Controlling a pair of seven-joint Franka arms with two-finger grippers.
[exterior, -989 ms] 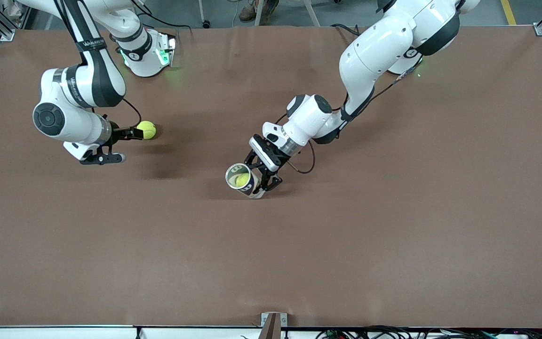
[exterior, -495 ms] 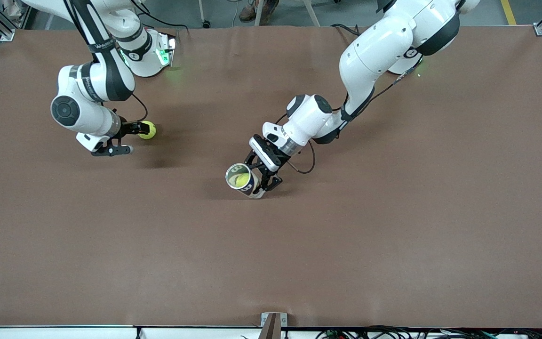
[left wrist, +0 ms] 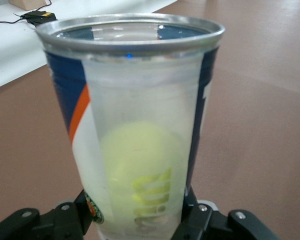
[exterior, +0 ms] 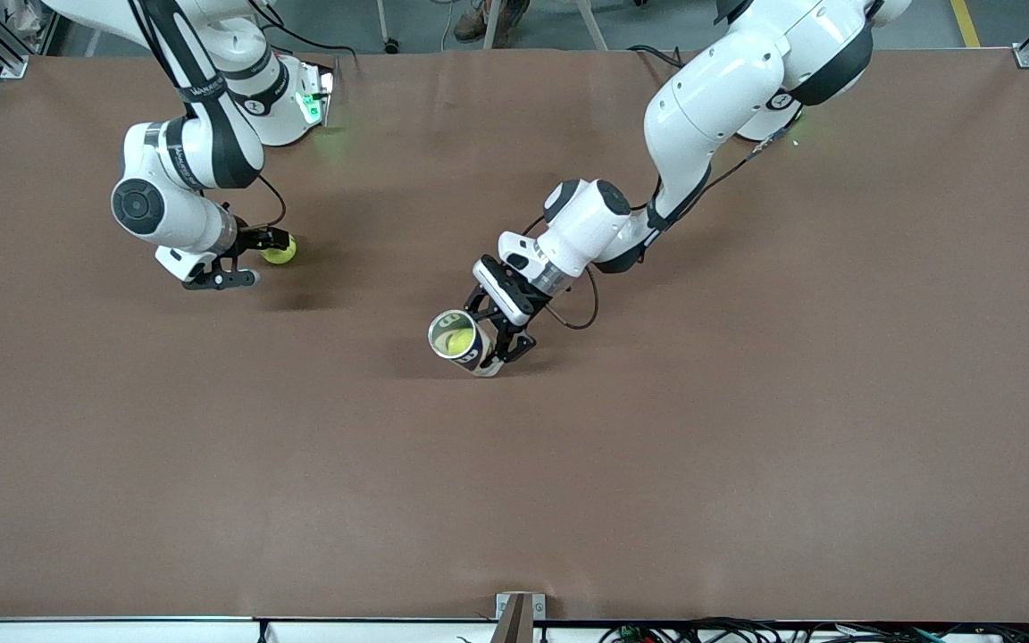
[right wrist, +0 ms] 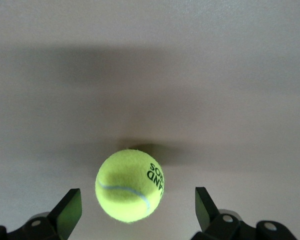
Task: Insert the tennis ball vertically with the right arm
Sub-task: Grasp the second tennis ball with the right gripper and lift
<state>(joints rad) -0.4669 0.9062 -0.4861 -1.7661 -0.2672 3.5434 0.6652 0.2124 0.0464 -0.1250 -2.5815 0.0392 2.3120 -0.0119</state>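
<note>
You see a matt brown table (exterior: pixel 747 429), smooth like paper or board, under two arms of glossy white plastic with black matt grippers. At the table's nine o'clock end sits a fuzzy yellow-green felt tennis ball (right wrist: pixel 129 185). Near centre, a clear frosted plastic can (left wrist: pixel 135 125) has a shiny metal rim and printed label.

The wide brown matte counter (exterior: pixel 747 429) carries a fuzzy yellow-green tennis ball (exterior: pixel 280 252) toward the right arm's end, nearer the edge where the arm bases stand. A clear plastic ball can with a blue label (exterior: pixel 461 341) sits near the counter's middle.
</note>
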